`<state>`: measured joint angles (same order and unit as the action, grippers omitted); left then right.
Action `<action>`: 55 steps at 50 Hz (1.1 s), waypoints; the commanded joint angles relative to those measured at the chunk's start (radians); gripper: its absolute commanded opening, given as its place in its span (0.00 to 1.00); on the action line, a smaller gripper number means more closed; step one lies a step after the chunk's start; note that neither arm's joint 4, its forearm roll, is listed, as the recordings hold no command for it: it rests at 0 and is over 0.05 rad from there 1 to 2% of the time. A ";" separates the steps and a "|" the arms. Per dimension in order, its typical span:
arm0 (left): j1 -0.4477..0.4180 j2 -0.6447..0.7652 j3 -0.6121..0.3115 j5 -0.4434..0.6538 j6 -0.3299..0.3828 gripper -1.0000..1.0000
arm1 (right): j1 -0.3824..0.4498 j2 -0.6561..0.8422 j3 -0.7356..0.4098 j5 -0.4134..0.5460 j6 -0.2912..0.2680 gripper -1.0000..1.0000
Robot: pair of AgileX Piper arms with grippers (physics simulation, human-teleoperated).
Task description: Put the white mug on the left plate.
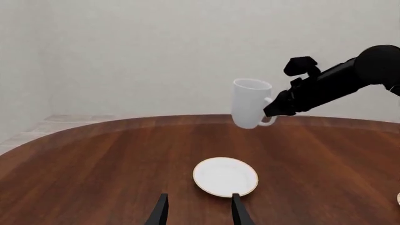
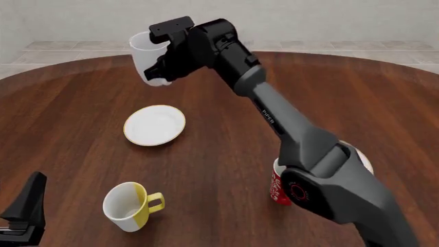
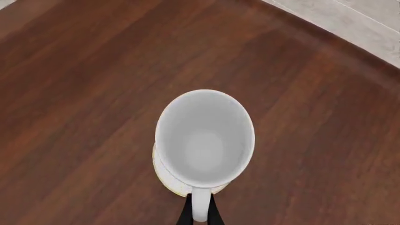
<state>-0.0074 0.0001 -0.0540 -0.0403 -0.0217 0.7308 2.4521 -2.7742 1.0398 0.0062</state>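
Observation:
The white mug (image 2: 143, 50) hangs upright in the air, and my right gripper (image 2: 162, 72) is shut on its loop handle (image 3: 200, 206). The left plate (image 2: 154, 125), small and white with a thin golden rim, lies flat on the table. In the right wrist view a sliver of its rim (image 3: 164, 180) peeks out under the mug (image 3: 204, 138). In the left wrist view the mug (image 1: 250, 108) floats well above the plate (image 1: 225, 176). My left gripper (image 1: 198, 213) is open and empty, low over the table on the near side of the plate.
A white mug with a yellow side and handle (image 2: 127, 206) stands upright near the front left. A red mug (image 2: 276, 188) stands behind the right arm's base link, with a larger plate (image 2: 363, 160) mostly hidden there. Brown wooden table (image 2: 82, 103).

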 commanded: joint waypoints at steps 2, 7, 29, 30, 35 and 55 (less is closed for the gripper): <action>-0.003 0.000 -0.002 0.002 -0.001 1.00 | -0.041 0.055 -0.053 -0.002 0.023 0.00; -0.004 0.000 -0.001 0.002 0.001 1.00 | -0.053 0.066 -0.054 -0.011 0.036 0.00; 0.001 0.000 0.000 0.001 0.005 1.00 | -0.060 0.115 -0.049 -0.056 0.053 0.00; 0.001 0.000 0.000 0.001 0.005 1.00 | -0.058 0.116 -0.048 -0.057 0.051 0.00; 0.000 0.000 0.001 0.001 0.006 1.00 | -0.069 0.133 -0.049 -0.065 0.044 0.00; 0.002 0.000 0.002 0.001 0.008 1.00 | -0.042 0.142 0.025 -0.140 0.087 0.00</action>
<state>-0.0064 0.0001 -0.0523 -0.0393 -0.0141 0.6766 2.6041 -2.7997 0.9463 0.0737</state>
